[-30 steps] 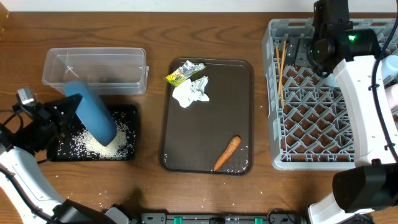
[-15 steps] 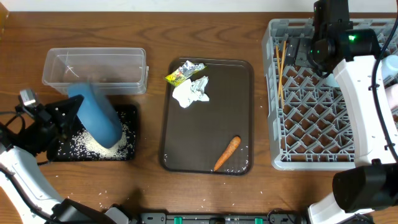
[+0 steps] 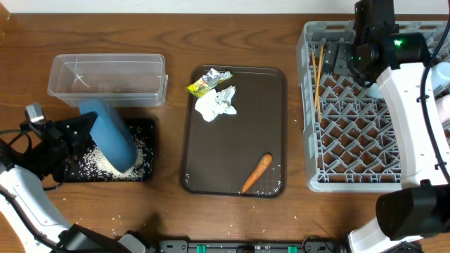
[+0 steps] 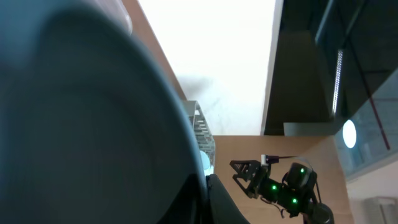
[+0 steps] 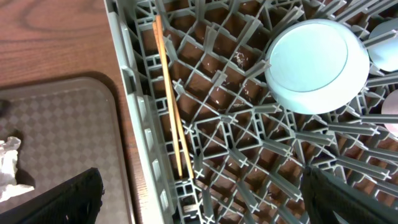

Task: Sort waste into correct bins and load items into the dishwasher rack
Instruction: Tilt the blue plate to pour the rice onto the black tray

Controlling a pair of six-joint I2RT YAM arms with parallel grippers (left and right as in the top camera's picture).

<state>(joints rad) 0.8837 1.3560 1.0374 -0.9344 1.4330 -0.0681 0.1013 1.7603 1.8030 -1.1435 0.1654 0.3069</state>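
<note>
My left gripper (image 3: pixel 79 133) is shut on the large blue plate (image 3: pixel 109 137) and holds it tilted over the black tray (image 3: pixel 144 126), where white rice (image 3: pixel 105 163) lies. The plate fills about the left half of the left wrist view (image 4: pixel 81 124). The clear tub (image 3: pixel 105 79) stands behind the black tray. The yellow-green wrapper (image 3: pixel 204 84), white tissue (image 3: pixel 218 103) and carrot (image 3: pixel 256 172) lie on the brown tray (image 3: pixel 235 137). My right gripper (image 5: pixel 205 199) is open above the grey rack (image 3: pixel 351 133). The rack holds the chopsticks (image 5: pixel 171 106) and the light-blue bowl (image 5: pixel 308 65).
Loose rice grains (image 3: pixel 133 219) lie on the table in front of the black tray. My right arm (image 3: pixel 404 105) reaches over the rack and hides part of it. A pale round object (image 5: pixel 384 46) sits beside the bowl at the rack's edge.
My left gripper and the blue plate have shifted slightly right and toward the front over the black tray. The right arm has not moved.
</note>
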